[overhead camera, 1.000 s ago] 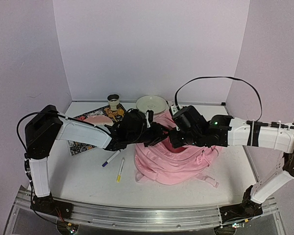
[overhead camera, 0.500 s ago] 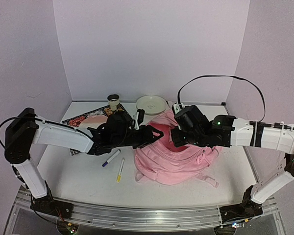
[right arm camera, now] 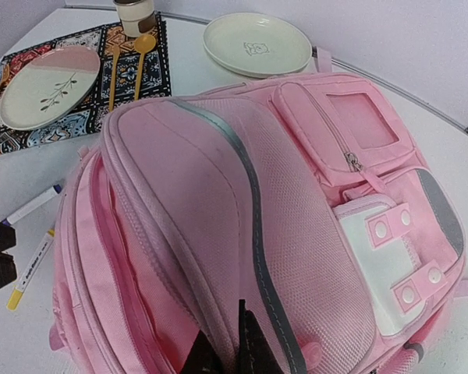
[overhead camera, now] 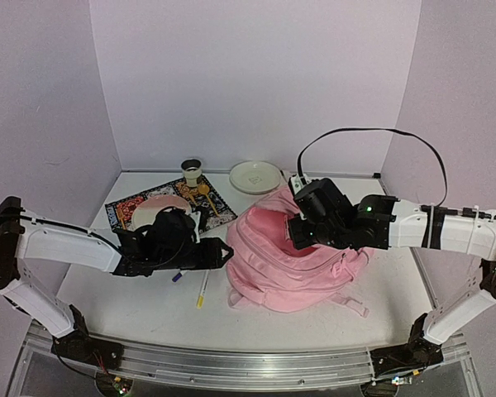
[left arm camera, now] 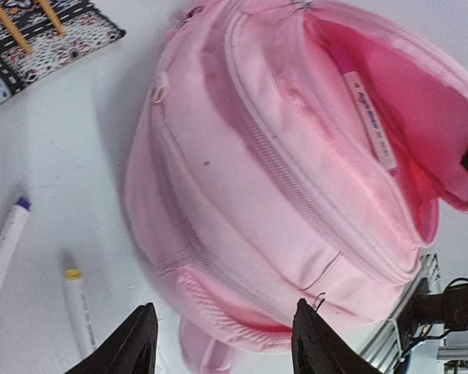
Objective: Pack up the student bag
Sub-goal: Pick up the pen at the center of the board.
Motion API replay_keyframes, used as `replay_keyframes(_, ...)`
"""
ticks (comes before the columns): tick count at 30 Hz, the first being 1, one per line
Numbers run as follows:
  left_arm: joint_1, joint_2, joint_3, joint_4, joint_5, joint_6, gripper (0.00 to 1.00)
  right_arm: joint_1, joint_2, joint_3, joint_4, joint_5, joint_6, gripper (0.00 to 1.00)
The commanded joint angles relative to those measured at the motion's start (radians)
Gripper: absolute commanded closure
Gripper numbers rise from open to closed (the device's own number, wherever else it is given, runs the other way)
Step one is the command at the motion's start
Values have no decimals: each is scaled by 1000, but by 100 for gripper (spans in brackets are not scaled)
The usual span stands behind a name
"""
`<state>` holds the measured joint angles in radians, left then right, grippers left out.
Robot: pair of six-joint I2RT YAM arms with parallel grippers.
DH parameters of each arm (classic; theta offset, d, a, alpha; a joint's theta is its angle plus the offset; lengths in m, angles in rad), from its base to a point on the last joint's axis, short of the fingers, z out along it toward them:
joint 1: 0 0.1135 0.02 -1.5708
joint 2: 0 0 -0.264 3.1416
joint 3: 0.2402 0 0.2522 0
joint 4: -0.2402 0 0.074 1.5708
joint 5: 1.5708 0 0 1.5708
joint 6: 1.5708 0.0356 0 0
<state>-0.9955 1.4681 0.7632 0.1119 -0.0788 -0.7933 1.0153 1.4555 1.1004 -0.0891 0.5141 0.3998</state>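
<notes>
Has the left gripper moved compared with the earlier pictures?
Yes. The left gripper has pulled back leftward, off the student bag, toward the yellow-capped marker.

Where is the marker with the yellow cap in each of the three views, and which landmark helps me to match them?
Top external: the yellow-capped marker lies on the table, just left of the student bag, below the centre.
Left wrist: the marker is at the lower left, left of the bag.
Right wrist: the marker is at the left edge, low down.
Shared landmark: the student bag, beside the marker in every view.
</notes>
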Motion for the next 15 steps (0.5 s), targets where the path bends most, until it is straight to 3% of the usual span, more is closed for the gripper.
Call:
replay_keyframes(1, -2, -55, 0, -224, -140, 45, 38, 13, -55, 22, 81, 11, -22, 100)
replay_keyframes(8, -2, 4, 13, -375, -104, 49, 38, 13, -37, 26, 81, -17, -24, 100)
replay_keyframes(15, -2, 108, 72, -434, -70, 69, 48, 13, -19, 25, 81, -30, -23, 100)
